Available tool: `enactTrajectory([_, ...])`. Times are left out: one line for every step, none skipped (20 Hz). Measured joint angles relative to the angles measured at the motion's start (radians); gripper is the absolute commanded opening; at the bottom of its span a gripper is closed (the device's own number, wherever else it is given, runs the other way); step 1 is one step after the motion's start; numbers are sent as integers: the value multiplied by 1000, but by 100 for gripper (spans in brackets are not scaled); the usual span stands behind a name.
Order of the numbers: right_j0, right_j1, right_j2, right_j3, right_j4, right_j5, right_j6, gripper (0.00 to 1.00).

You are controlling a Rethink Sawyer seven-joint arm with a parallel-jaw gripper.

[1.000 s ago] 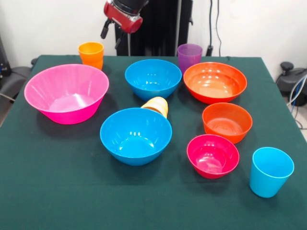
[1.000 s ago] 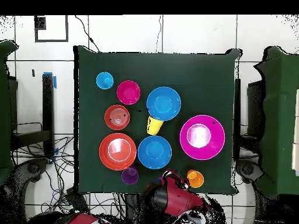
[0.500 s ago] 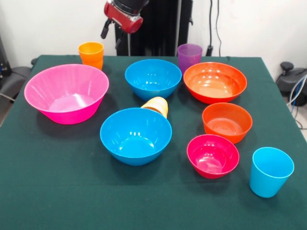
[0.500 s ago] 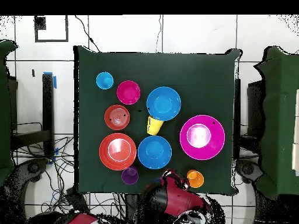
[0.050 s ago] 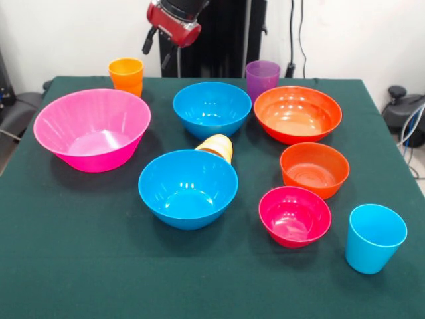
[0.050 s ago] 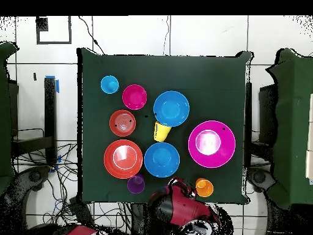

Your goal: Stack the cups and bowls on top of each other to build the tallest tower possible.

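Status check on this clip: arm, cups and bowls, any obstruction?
Arm drawn back above table's far edge, gripper open and empty. Nothing stacked; cups and bowls all separate, yellow-orange cup on its side between the blue bowls. No obstruction.

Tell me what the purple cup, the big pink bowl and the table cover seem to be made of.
The purple cup looks like translucent plastic: the dark background shows faintly through its wall. The big pink bowl appears to be glossy moulded plastic, with faint ribs and soft highlights inside. The table cover looks like matte dark green cloth or felt, showing no reflections; the exact fabric is unclear.
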Motion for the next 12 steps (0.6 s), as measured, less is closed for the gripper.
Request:
enactTrajectory([3, 0, 0, 0, 0, 0, 0, 100])
enactTrajectory([4, 0, 0, 0, 0, 0, 0, 100])
enactTrajectory([6, 0, 0, 0, 0, 0, 0, 100])
enactTrajectory([7, 0, 0, 0, 0, 0, 0, 100])
enactTrajectory([7, 0, 0, 0, 0, 0, 0, 100])
enactTrajectory([9, 0, 0, 0, 0, 0, 0, 100])
enactTrajectory([11, 0, 0, 0, 0, 0, 0, 100])
enactTrajectory([13, 0, 0, 0, 0, 0, 0, 100])
enactTrajectory([15, 0, 0, 0, 0, 0, 0, 100])
enactTrajectory([20, 0, -1, 0, 0, 0, 0, 100])
enactTrajectory([23, 0, -1, 0, 0, 0, 0, 100])
enactTrajectory([27, -2, -3, 0, 0, 0, 0, 100])
